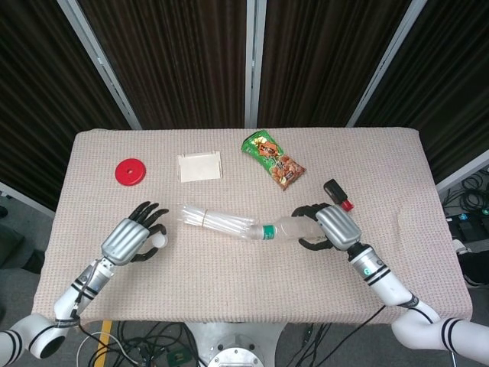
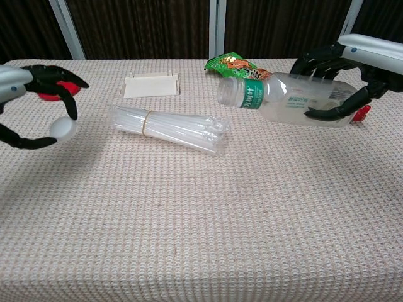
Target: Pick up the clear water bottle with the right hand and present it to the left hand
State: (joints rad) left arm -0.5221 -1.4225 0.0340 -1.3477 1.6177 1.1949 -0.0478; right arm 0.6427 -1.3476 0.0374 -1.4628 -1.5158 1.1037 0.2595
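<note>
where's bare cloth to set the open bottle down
The front strip of cloth, nearer than the clear straw bundle, is bare. The far right corner past the small black-and-red item is bare too. Crowded: the back edge, with the red disc, white card and snack bag.

Clear bottle [image 2: 296, 100] with green label, white cap [image 2: 63, 128], red disc [image 1: 131, 171], beige woven tablecloth [image 2: 208, 220].

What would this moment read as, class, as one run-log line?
right hand: grips water bottle, uncapped, lying sideways above table | left hand: holds white cap | straw bundle: on table

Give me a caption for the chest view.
Right hand holds the uncapped bottle; left hand holds its cap.
</note>
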